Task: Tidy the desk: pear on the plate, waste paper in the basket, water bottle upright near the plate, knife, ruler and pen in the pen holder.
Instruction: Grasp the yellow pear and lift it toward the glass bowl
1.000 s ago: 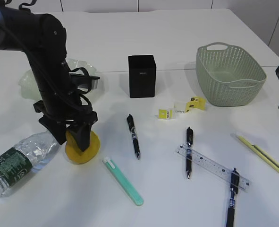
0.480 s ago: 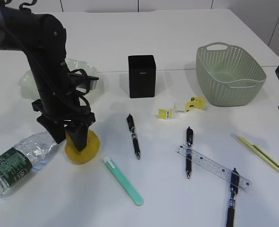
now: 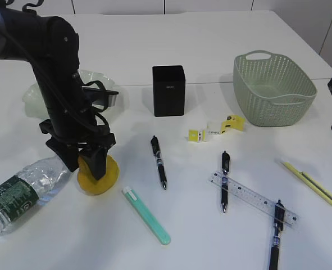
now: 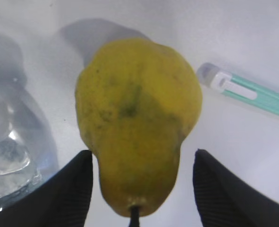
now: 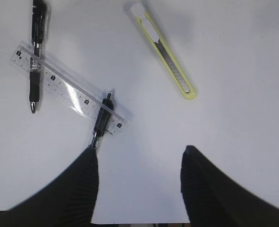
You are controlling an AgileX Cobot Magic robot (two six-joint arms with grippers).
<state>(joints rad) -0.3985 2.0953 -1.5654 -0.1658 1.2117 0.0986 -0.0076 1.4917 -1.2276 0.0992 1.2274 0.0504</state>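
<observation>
Pear (image 4: pixel 137 130) handling is judged first: a firm, lumpy, fairly heavy fruit with smooth waxy skin that could slip or bruise, so it is best taken across its broad belly rather than at the narrow stem end. It lies on the white tabletop (image 3: pixel 210 45), its stem end toward the left wrist camera, between the water bottle (image 3: pixel 21 188) lying on its side at the left and a teal utility knife (image 3: pixel 147 215) to the right. The left fingers (image 4: pixel 63 191) are seen standing apart, one on either side of the pear's narrow end — whether they already touch the skin cannot be told, and no firm clamp is visible. The plate (image 3: pixel 92 79) sits behind the arm, largely hidden.

Further right, the pen holder (image 3: pixel 168 90) stands upright, scraps of paper (image 3: pixel 216 128) lie near the basket (image 3: pixel 273 90), and the ruler (image 5: pixel 68 91) rests across two pens. The right fingers (image 5: pixel 210 189) are held apart over bare tabletop — nothing is between them.
</observation>
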